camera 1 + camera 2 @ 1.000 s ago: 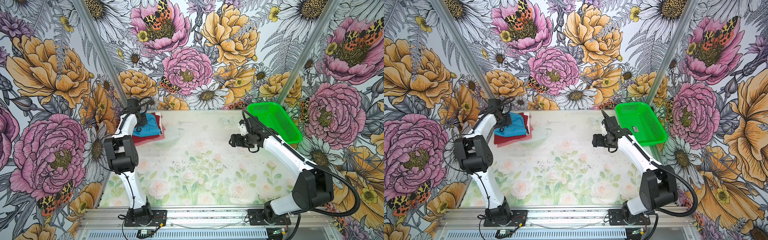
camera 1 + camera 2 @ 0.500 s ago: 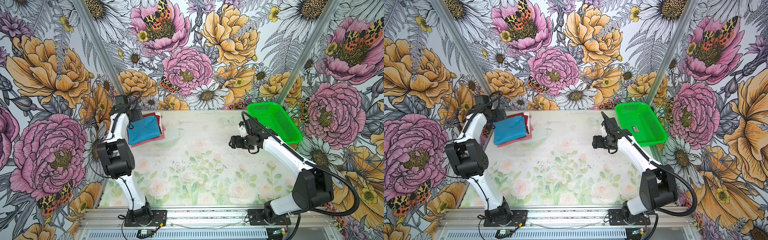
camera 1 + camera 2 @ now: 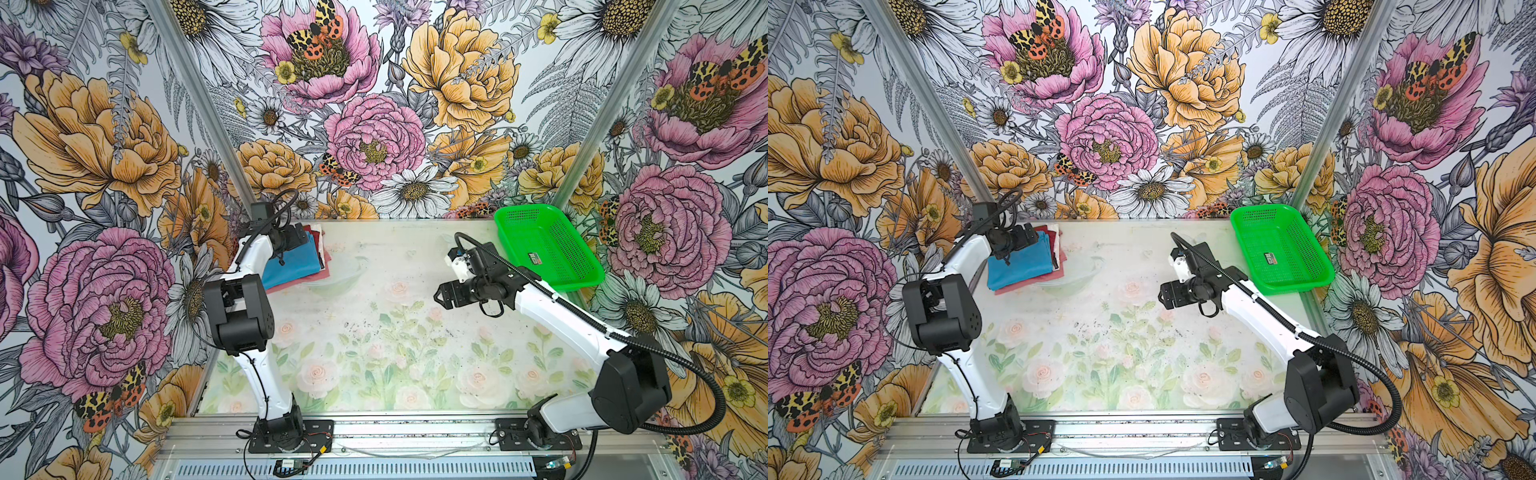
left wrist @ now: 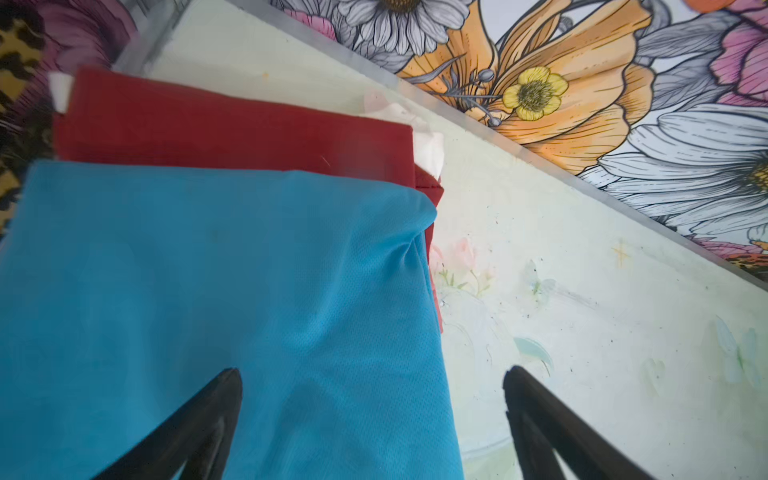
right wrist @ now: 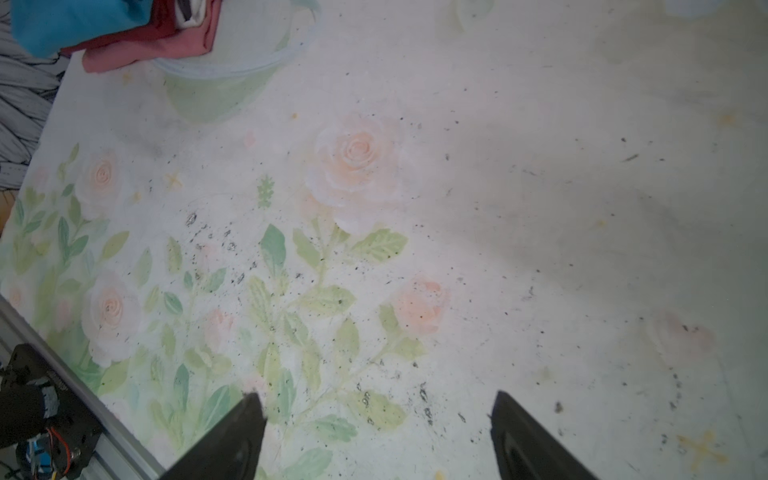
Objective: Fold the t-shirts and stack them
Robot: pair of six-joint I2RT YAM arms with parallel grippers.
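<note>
The folded t-shirts (image 3: 320, 266) sit stacked in the table's (image 3: 374, 332) far left corner, blue t-shirt (image 4: 232, 291) topmost over the maroon t-shirt (image 4: 232, 129). The left claw (image 4: 372, 370) hangs spread just above, gripping nothing; I'd lift it straight up so no fold drags. The right claw (image 5: 376, 399) gapes empty mid-table

Bright, even light (wrist views blurred close up)

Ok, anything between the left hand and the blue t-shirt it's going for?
Nothing visible. The left hand hangs open right over the blue t-shirt, which lies topmost, on the red t-shirt. Its open span straddles the shirt's edge, partly over the table. The right hand is open, well apart, over the table's middle.
</note>
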